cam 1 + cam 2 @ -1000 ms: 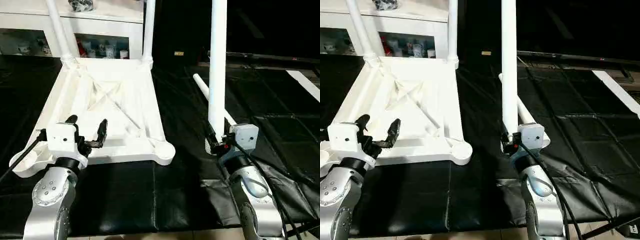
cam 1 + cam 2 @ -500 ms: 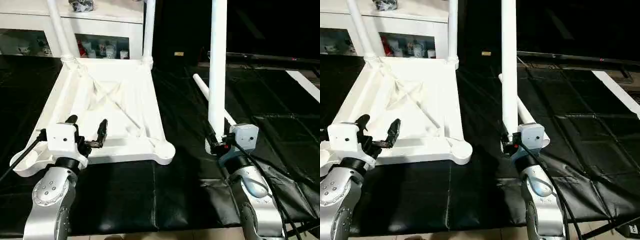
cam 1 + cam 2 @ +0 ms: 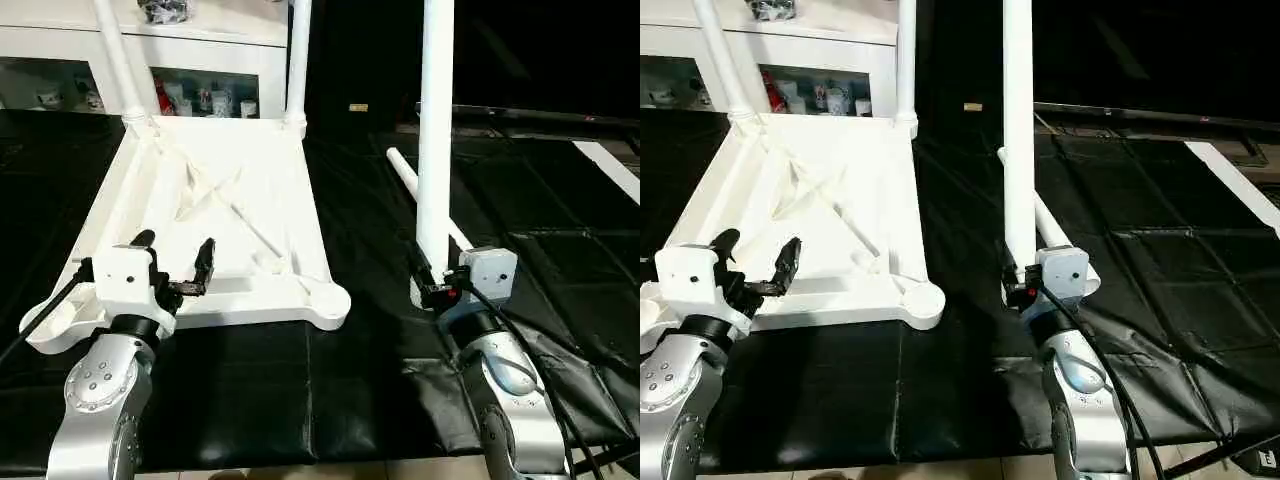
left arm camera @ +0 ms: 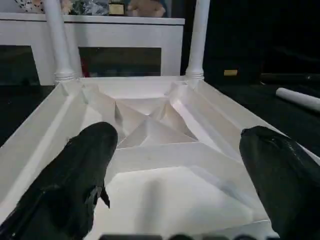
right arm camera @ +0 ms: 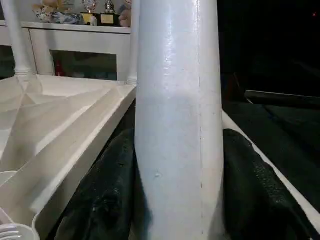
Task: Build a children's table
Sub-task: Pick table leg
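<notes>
Nothing has moved that I can make out since a second ago: both arms sit where they were, and so do the table parts.

My left hand [image 3: 175,264] hovers over the near edge of the tabletop [image 3: 225,215], its two black fingers [image 4: 82,165] spread wide with nothing between them. The tabletop lies upside down on the black surface [image 3: 260,390], ribbed underside up. Two legs stand upright in its far corner sockets: one far left [image 3: 115,55], one far right [image 3: 297,60]. The near right socket [image 3: 330,298] is empty; I can't tell about the near left one, since my wrist covers it.

My right hand [image 3: 432,283] is closed around a third leg [image 3: 435,130], held upright, well to the right of the tabletop and apart from it. In the right wrist view the fingers [image 5: 107,185] press against either side of the tube. A fourth leg [image 3: 405,172] lies flat on the surface just behind the held one, running away from me.

Behind the tabletop stands a white cabinet [image 3: 200,50] with small items behind its glass.
</notes>
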You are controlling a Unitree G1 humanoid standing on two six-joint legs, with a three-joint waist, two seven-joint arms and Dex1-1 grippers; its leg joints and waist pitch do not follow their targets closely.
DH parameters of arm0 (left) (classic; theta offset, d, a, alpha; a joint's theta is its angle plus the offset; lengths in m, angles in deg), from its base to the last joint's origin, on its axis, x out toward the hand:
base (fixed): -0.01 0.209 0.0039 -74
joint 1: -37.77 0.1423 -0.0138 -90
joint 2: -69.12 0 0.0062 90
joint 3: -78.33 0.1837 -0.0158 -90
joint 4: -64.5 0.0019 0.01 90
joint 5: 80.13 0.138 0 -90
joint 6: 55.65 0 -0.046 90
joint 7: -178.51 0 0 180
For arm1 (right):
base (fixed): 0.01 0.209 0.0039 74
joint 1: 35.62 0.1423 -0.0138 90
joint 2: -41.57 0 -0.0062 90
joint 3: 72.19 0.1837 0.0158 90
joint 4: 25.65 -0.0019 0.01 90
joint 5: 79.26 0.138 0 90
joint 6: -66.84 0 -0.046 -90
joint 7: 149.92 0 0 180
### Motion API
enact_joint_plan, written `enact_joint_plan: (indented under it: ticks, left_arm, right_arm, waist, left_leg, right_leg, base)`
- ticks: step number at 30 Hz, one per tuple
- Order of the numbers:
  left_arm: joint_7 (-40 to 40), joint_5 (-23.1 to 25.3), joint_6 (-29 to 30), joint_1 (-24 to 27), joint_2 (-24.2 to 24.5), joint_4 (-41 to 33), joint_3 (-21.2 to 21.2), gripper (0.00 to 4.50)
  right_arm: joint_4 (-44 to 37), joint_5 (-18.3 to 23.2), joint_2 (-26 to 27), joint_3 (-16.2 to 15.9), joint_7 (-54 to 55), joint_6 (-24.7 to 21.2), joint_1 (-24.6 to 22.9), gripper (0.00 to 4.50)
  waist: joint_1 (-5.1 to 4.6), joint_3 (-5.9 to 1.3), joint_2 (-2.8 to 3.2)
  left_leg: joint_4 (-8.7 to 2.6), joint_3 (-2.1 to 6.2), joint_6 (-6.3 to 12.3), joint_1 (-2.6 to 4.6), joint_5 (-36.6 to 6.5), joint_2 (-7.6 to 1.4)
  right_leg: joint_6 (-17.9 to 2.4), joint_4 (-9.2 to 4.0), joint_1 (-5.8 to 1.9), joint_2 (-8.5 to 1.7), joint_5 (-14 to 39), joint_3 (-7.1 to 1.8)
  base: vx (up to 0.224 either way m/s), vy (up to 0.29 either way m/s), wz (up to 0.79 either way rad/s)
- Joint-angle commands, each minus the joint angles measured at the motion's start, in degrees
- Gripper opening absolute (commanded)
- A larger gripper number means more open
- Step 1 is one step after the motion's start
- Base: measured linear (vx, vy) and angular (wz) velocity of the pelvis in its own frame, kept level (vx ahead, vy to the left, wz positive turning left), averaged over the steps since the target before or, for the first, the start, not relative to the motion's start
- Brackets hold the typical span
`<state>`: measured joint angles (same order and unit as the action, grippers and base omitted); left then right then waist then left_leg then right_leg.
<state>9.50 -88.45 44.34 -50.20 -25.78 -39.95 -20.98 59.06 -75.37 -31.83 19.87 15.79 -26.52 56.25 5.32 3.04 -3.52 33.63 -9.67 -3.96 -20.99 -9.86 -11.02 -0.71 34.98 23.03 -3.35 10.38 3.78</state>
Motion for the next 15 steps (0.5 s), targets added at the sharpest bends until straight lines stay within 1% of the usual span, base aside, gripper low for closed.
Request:
enact_joint_plan:
  ticks: [1,7,15]
  left_arm:
    - [0.0,-0.1,-0.3,0.4,0.3,-0.3,-0.2,4.50]
    - [0.0,-0.1,-0.3,0.4,0.3,-0.3,-0.2,4.50]
    - [0.0,-0.1,-0.3,0.4,0.3,-0.3,-0.2,4.50]
  right_arm:
    - [0.3,0.3,-0.4,0.4,-0.1,-0.2,0.6,1.93]
    - [0.3,0.3,-0.4,0.4,-0.1,-0.2,0.6,1.93]
    - [0.3,0.3,-0.4,0.4,-0.1,-0.2,0.6,1.93]
  waist:
    - [0.23,-2.90,0.92]
    - [0.23,-2.89,0.90]
    - [0.28,-2.97,0.91]
  left_leg:
    - [-4.55,0.96,-0.93,0.79,-21.2,-1.97]
    - [-4.56,1.02,-0.95,0.82,-21.5,-1.96]
    - [-4.52,0.97,-0.82,0.71,-20.5,-1.97]
  right_leg:
    - [-3.1,-5.15,-1.81,-4.02,20.4,-2.96]
    - [-2.7,-5.24,-1.78,-4.02,21.3,-2.92]
    - [-3.1,-5.03,-1.90,-4.03,19.6,-2.97]
  base:
    - [0.000,0.000,0.00]
    - [0.000,0.000,0.00]
    - [0.000,0.000,0.00]
